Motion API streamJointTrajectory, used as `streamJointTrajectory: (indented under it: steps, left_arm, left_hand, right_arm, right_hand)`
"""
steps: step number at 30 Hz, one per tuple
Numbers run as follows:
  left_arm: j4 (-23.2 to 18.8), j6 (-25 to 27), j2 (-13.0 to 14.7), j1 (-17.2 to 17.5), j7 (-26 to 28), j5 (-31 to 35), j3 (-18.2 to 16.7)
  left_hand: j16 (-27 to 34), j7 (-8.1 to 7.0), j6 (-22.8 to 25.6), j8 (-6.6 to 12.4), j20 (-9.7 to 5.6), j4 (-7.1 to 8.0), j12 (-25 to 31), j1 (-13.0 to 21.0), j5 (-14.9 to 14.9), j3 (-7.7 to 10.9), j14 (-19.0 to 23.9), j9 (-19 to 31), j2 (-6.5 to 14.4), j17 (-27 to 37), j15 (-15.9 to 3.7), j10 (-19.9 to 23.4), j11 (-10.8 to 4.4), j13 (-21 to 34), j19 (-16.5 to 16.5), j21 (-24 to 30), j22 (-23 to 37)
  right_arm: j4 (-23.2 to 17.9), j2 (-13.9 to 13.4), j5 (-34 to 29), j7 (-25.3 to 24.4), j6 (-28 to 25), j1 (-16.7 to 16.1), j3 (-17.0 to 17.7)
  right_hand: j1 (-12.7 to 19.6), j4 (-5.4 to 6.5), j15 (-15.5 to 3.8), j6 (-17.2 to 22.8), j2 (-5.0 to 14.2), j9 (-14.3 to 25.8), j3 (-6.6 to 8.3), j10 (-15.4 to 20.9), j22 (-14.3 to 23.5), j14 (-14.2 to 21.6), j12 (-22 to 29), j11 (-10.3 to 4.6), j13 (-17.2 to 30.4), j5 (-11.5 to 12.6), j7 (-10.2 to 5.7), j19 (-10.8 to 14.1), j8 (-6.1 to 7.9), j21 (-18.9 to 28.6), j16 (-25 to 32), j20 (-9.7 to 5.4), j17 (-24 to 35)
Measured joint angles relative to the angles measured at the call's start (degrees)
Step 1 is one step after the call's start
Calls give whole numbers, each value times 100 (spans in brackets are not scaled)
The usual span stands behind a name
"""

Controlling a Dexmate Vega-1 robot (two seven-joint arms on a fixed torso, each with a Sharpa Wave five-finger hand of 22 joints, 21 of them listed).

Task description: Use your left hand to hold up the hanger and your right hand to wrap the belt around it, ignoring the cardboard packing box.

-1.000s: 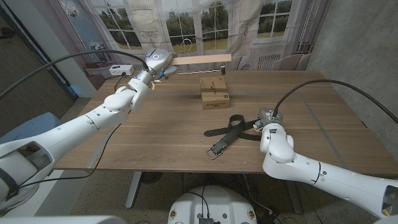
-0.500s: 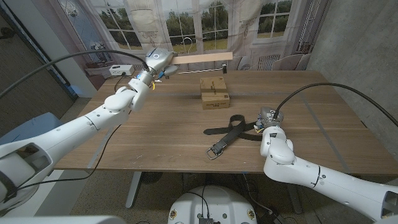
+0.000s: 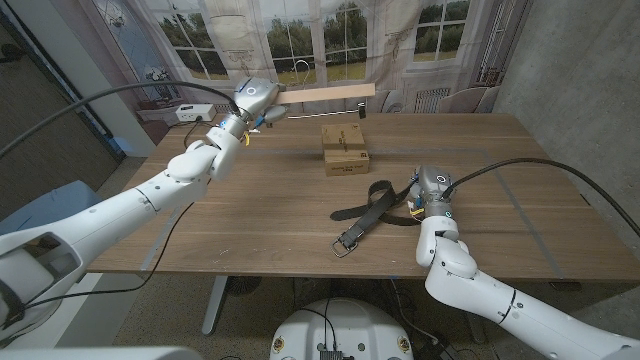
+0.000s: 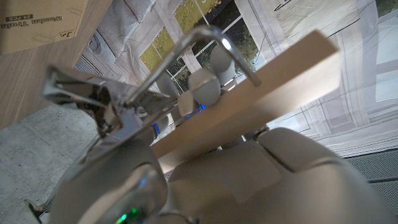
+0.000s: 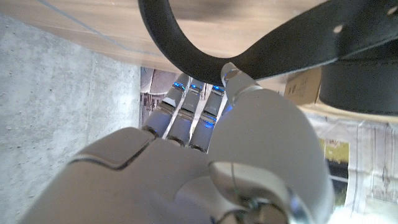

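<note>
Nearest the robot, the right hand [image 3: 432, 190] sits low over the right part of the wooden worktop [image 3: 250, 215], at the right end of the black belt [image 3: 372, 208]. In the right wrist view its fingers [image 5: 186, 115] lie straight and close together, reaching under a raised loop of the belt [image 5: 249, 53], and one fingertip touches the strap's edge. Whether the hand actually pinches the strap cannot be told from these views.

The belt lies on the worktop in a loose, crossed shape. Its metal buckle [image 3: 344, 245] is the end closest to the near edge, and the strap runs from there up and to the right toward the right hand, with a second stretch running off to the left.

Farther back, near the middle of the worktop, stands the cardboard packing box [image 3: 345, 150], well apart from the belt and from both hands.

Farthest away, at the back left, the left hand [image 3: 254, 100] is lifted above the worktop and holds the hanger [image 3: 322, 95] up in the air. The hanger's pale wooden bar reaches level to the right from the hand, above the box. In the left wrist view the fingers [image 4: 273, 162] are wrapped around the wooden bar [image 4: 261, 87], with the metal hook [image 4: 205, 40] and a metal clip [image 4: 87, 93] showing past them.
</note>
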Motion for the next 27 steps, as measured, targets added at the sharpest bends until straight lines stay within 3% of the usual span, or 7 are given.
streamJointTrajectory:
  steps: [12, 13, 15, 17, 19, 21, 27]
  left_arm:
    - [-58, 3, -15, 51, 48, 8, -21]
    - [-61, 20, -15, 55, 91, 8, -23]
    - [-72, 20, -16, 69, 91, 8, -29]
    - [-88, 48, -17, 86, 131, 4, -36]
    - [-99, 48, -18, 97, 131, 4, -40]
    - [-111, 91, -19, 109, 158, 4, -45]
    - [-134, 140, -36, 131, 178, 3, -51]
  left_hand:
    - [25, -1, -1, 40, 0, 6, 0, 0, 0, 39, 0, -25, 0, -1, 0, 7, 7, 0, 0, 44, -27]
    - [25, -1, -2, 40, 0, 6, 0, 0, 0, 39, 0, -25, 0, -1, 0, 8, 7, 0, 0, 44, -27]
    - [25, -8, -12, 41, 0, 6, 0, 0, 0, 39, 0, -25, 0, -15, 0, 8, 7, 0, 0, 44, -27]
    - [25, -7, -14, 41, 20, 6, 0, -16, 0, 39, 0, -25, 16, -15, 0, 8, 7, 0, -24, 44, -27]
    - [25, -1, -39, 44, 21, 6, 0, -22, 0, 39, 0, -25, 22, -10, 0, 9, 8, 0, -43, 44, -27]
    - [25, -1, -39, 63, 21, 6, 0, -22, 0, 39, 0, -25, 22, -19, 0, 9, 8, 0, -43, 44, -27]
    - [65, -2, -40, 87, 21, -8, 0, -22, 0, 56, 0, -69, 22, -21, 0, 26, 6, 1, -42, 88, -53]
  right_arm:
    - [597, 633, -681, -2128, 1643, -395, 516]
    - [1149, 1250, -766, -2198, 1752, -685, 1122]
    - [1149, 1250, -1055, -2373, 2106, -685, 1122]
    - [1543, 1916, -1402, -2524, 2497, -891, 1830]
    - [1543, 1916, -1741, -2629, 2873, -891, 1830]
    - [1768, 2614, -2040, -2716, 3264, -1029, 2559]
    - [1859, 3316, -2389, -2870, 4434, -1130, 3186]
  right_hand:
    - [-53, 14, -30, -22, 52, 135, -15, 61, 18, 190, 45, 18, 73, 65, 20, 160, 151, 88, 0, -134, 62]
    - [-54, 14, -30, -22, 53, 138, -15, 61, 27, 190, 46, 18, 79, 65, 20, 170, 158, 98, 0, -125, 62]
    - [-61, 14, -20, -22, 60, 165, -15, 61, 30, 234, 46, 18, 79, 104, 20, 186, 171, 133, 1, -123, 62]
    - [-74, 14, -30, -22, 73, 170, -15, 71, 30, 252, 45, 8, 85, 105, 20, 207, 179, 133, 1, -144, 62]
    - [-76, 14, -30, -22, 74, 189, -15, 103, 30, 252, 45, 21, 106, 126, 20, 209, 209, 133, 1, -145, 61]
    - [-76, 14, -29, -22, 75, 208, -15, 122, 30, 295, 45, 39, 109, 133, 20, 233, 212, 145, -19, -126, 52]
    - [-93, 14, -60, -42, 90, 257, -15, 142, 29, 326, 78, 60, 133, 170, 39, 246, 290, 176, -64, -123, 43]
